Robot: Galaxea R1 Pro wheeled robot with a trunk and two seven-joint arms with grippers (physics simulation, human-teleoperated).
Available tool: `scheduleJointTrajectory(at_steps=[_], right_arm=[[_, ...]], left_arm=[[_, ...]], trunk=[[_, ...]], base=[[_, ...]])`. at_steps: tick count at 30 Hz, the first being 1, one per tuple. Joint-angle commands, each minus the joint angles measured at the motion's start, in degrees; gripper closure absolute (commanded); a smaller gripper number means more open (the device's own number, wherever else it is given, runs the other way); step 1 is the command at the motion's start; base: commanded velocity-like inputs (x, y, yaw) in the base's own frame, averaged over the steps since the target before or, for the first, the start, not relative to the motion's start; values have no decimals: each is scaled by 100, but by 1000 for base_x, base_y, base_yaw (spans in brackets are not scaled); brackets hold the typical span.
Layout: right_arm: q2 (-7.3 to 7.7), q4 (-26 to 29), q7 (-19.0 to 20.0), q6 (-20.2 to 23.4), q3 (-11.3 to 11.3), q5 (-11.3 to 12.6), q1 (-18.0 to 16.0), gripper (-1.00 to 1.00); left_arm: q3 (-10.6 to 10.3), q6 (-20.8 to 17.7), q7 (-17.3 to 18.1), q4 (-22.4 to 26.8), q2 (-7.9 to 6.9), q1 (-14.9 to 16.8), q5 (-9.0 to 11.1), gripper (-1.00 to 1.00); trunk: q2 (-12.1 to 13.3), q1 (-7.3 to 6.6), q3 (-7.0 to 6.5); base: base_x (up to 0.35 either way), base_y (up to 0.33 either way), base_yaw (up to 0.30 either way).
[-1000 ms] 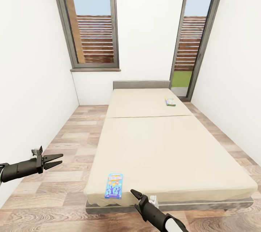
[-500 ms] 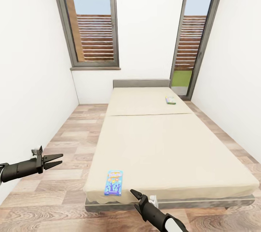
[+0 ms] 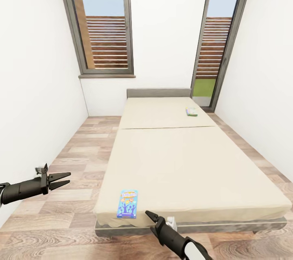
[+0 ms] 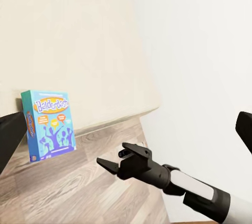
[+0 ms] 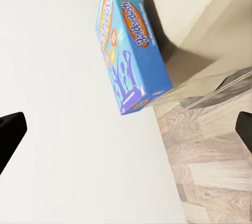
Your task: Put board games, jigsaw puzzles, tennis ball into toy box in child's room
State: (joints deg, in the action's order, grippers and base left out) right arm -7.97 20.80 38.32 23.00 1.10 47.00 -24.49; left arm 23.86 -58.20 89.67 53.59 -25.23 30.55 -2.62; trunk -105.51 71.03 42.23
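The right gripper (image 3: 148, 213) hangs spread and empty just off the bed's (image 3: 195, 170) foot edge, near the blue board game (image 3: 127, 203) lying flat at that edge's left corner. The left gripper (image 3: 65, 179), fingers parted, holds nothing, well apart over the floor (image 3: 77, 146). A second board game (image 3: 191, 112), too small to read, lies near the headboard (image 3: 158, 93).

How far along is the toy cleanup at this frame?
Nothing looks collected. Both board games lie on the bed: the blue Balderdash box near the foot, another near the headboard. The right gripper, open and empty, sits beside the blue box; the left gripper is open too.
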Motion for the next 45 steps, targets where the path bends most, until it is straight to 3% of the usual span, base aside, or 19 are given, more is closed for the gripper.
scheduleJointTrajectory(at_steps=[1,10,35,45], right_arm=[[0,32,-2,48,-42,21,-2,-100],[5,167,-8,47,-476,-72,-3,-100],[14,188,-9,46,-567,-86,-3,-100],[15,190,-9,45,-563,-86,-3,-100]], left_arm=[[5,-60,33,2,0,3,-28,-100],[5,-54,33,2,0,3,-28,-100],[5,-51,33,2,0,3,-28,-100],[5,-53,33,2,0,3,-28,-100]], trunk=[[-2,-1,5],[-2,-1,5],[-2,-1,5],[-404,219,185]], base=[[0,0,0],[0,2,0],[0,37,0],[0,0,0]])
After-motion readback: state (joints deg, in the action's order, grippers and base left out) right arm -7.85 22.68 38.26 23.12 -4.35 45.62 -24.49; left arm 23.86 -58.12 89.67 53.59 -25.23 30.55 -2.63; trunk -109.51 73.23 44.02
